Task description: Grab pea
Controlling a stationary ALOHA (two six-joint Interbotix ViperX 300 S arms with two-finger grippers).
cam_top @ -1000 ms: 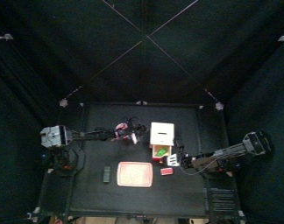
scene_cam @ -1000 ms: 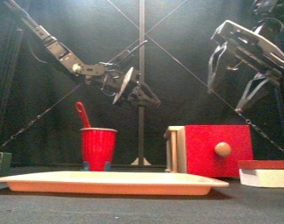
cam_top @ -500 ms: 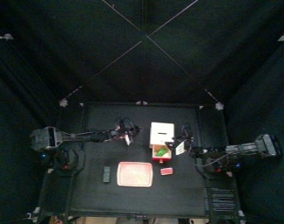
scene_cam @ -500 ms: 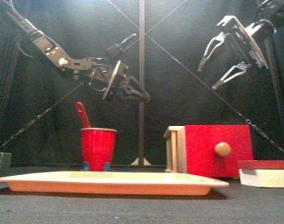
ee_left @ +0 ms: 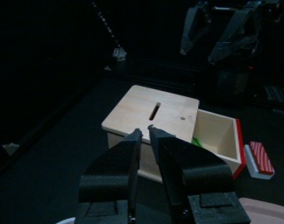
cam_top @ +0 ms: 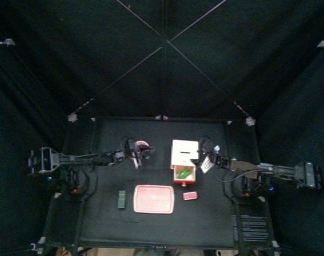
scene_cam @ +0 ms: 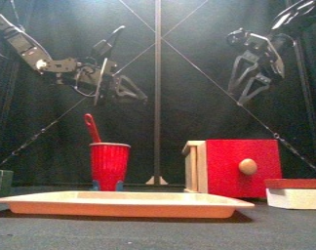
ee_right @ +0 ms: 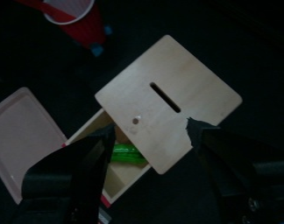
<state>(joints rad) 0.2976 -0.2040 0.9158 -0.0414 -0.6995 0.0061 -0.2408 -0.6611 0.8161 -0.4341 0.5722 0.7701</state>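
Now your right gripper (ee_right: 151, 144) hovers, jaws wide and empty, over the pale wooden box's (ee_right: 168, 87) open drawer, bright green pea (ee_right: 124, 155) inside; left jaws (ee_left: 152, 149) nearly shut, empty. Descend next.

A robot test cell in a lab — black curtains (cam_top: 45, 60) close around a small black table (cam_top: 158, 200), and thin crossing cables (scene_cam: 187, 68) run overhead.
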